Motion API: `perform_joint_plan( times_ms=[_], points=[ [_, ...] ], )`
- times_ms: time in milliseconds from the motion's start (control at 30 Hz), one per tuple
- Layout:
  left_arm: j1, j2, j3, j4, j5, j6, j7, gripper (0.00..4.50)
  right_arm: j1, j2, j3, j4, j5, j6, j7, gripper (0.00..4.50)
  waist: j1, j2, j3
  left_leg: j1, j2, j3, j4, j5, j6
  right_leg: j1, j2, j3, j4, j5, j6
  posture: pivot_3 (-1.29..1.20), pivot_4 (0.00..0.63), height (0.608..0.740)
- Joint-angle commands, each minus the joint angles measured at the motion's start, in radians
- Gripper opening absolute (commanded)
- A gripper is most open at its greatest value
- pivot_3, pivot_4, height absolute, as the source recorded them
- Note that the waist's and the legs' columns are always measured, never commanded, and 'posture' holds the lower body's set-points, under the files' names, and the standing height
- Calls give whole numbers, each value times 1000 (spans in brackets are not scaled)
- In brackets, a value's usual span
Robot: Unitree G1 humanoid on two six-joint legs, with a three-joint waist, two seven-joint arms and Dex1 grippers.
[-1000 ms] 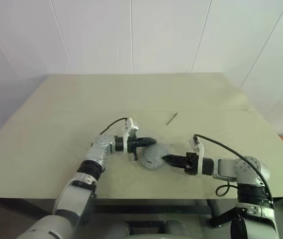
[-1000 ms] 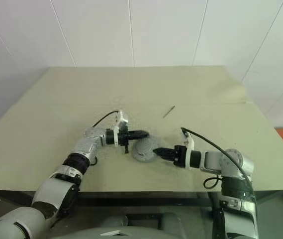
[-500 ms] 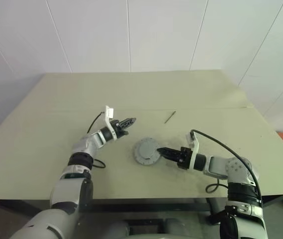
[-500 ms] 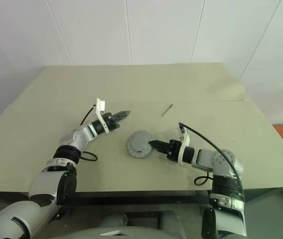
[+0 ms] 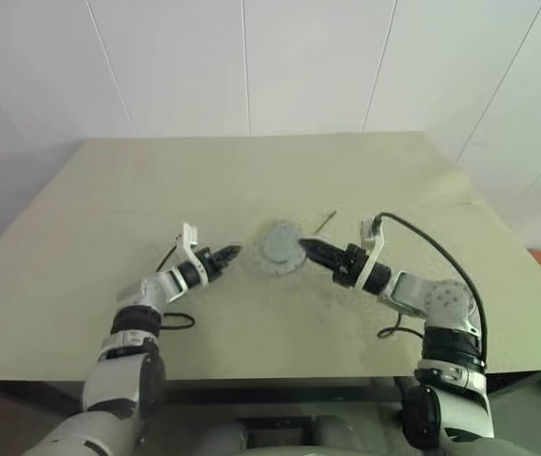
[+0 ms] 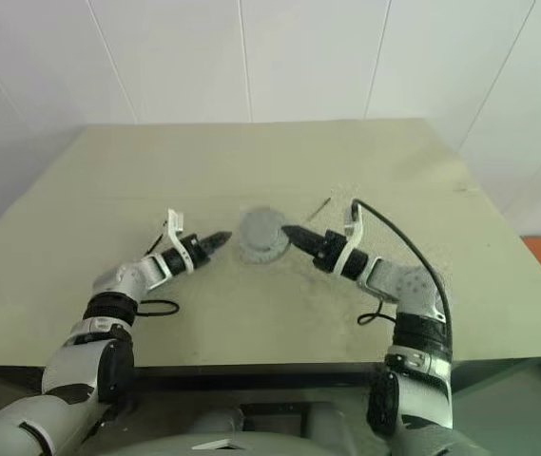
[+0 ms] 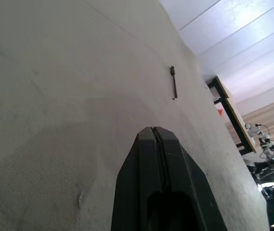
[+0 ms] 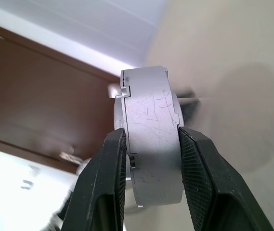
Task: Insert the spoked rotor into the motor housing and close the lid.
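Even, diffuse light is covering the table (image 5: 108, 190); soft shadows are lying under the arms; the wrist views' backgrounds are blurring.

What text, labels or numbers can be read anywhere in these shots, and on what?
None legible.
Round metal housing, clamped in the right gripper: scratches and a notch, no lettering.
Left gripper, shut: plain black, no marking.
Table and the thin dark pin lying on it: no print.
Red sign on the dark stand beyond the table edge: too small to read.
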Motion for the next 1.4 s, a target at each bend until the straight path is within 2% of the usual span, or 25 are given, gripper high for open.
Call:
perform_joint_plan(
  times_ms=[33, 267, 433, 600, 900, 1200, 1400],
  points=[
    [26, 4, 73, -80, -85, 72, 34, 549, -88, 47, -25, 30, 51, -92, -5, 1279, -4, 0, 0, 0, 0, 0, 0, 0, 0, 0, 0, 0, 0, 0, 0, 0, 0, 740],
    [37, -43, 298, -229, -338, 204, 198, 2825, -135, 81, 18, 106, 24, -172, 12, 1279, -19, 0, 0, -2, 0, 0, 0, 1, -1, -3, 0, 1, 2, 0, -1, 0, 0, 740],
    [65, -64, 334, -274, -417, 288, 272, 4484, -144, 87, 55, 148, 17, -207, 23, 1279, -20, 0, 0, -1, 0, 0, 0, 1, -2, -3, 0, 1, 2, 0, -1, 0, 0, 740],
    [65, -67, 352, -289, -524, 448, 317, 4484, -141, 88, 97, 171, -7, -232, 24, 1279, -21, 0, 0, -1, 0, 0, 0, 1, -2, -3, 0, 1, 3, 1, -1, 0, 0, 740],
    [67, -51, 325, -296, -566, 534, 333, 4484, -132, 77, 151, 174, -41, -242, 32, 1279, -23, 0, 0, -1, 0, 0, 0, 3, -5, -3, 0, 1, 4, 1, -2, 0, 0, 740],
    [82, -14, 194, -331, -507, 556, 250, 4484, -135, 81, 150, 183, -44, -247, 32, 1279, -23, 0, 0, -1, 0, 0, 0, 3, -6, -3, 1, 1, 4, 2, -4, 0, 0, 740],
    [76, 3, 111, -327, -451, 508, 180, 4484, -136, 84, 150, 195, -52, -251, 29, 1279, -23, 0, 1, -1, 0, 0, 0, 3, -6, -3, 1, 1, 4, 2, -4, 0, 0, 740]
  ],
)
